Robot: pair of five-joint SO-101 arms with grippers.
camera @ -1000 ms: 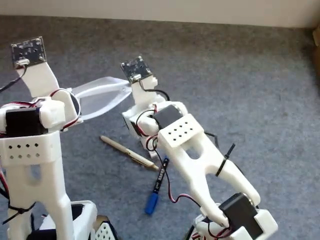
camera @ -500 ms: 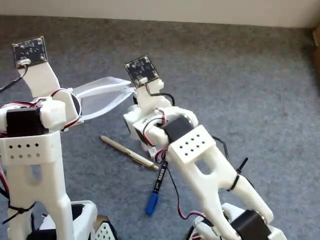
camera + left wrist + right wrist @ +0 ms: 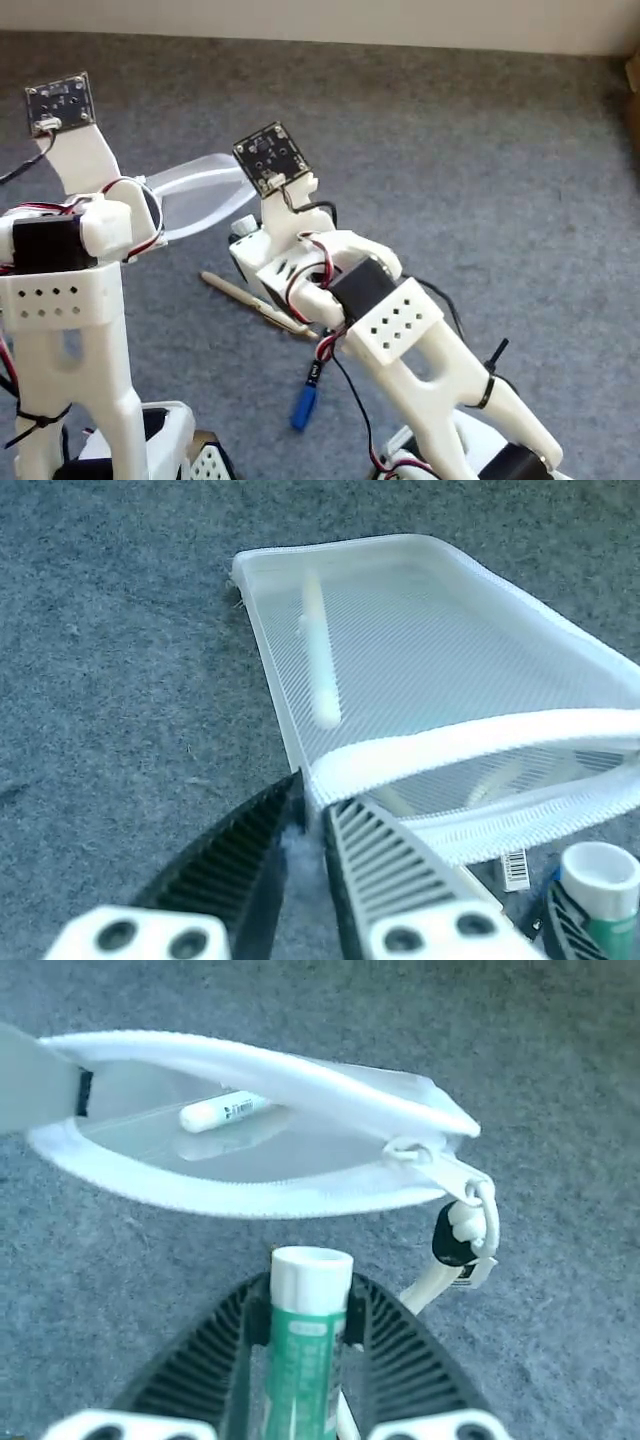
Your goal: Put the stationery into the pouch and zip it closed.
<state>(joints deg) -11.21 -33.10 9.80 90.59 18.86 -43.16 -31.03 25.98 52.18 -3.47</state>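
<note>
Right wrist view: we see the right gripper [image 3: 308, 1286] clamped on a green-and-white cylindrical tube [image 3: 303, 1360]. The tube's white cap sits just outside the gaping mouth of a translucent white mesh zip pouch [image 3: 250, 1188]. A white stick [image 3: 222, 1112] lies inside the pouch. In the left wrist view, the left gripper [image 3: 316, 802] pinches the pouch's rim tightly. In the high view, a tan pen [image 3: 255, 303] and a blue-capped black marker [image 3: 308, 392] lie on grey carpet [image 3: 500, 150].

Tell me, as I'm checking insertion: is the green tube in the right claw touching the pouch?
Apart. The right wrist view shows carpet between the tube cap and the pouch rim.
</note>
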